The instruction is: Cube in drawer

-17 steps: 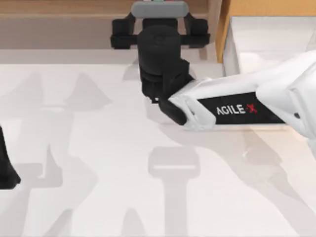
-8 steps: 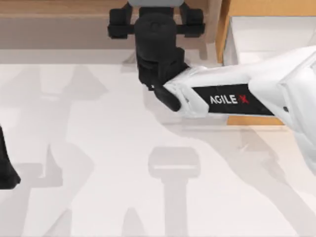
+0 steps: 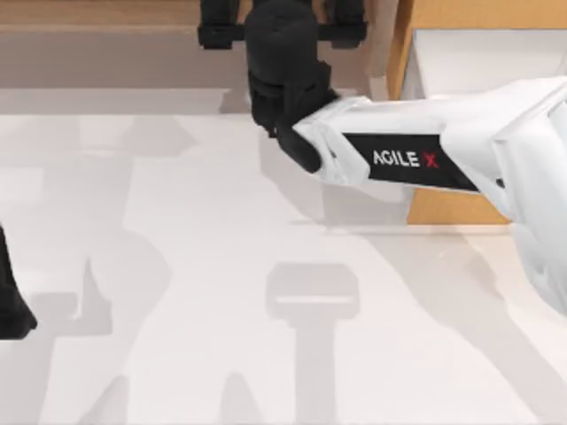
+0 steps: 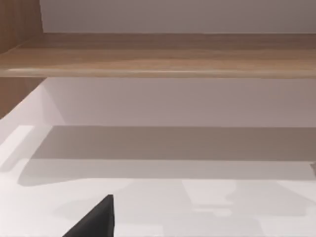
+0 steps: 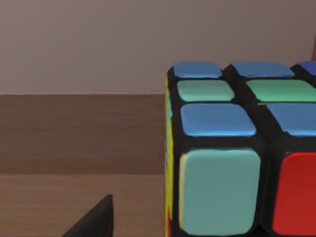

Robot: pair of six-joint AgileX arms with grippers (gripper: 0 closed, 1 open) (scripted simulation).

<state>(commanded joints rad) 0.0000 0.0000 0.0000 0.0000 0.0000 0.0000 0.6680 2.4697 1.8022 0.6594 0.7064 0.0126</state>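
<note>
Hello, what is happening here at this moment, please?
The right arm reaches across to the far edge of the table, its tool at the brown shelf. Its wrist camera sees the cube very near. The open drawer waits at the right. The left arm is parked at the left edge.

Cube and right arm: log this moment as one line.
right end effector: at far shelf | cube: close before its wrist camera | drawer: open | left arm: parked
</note>
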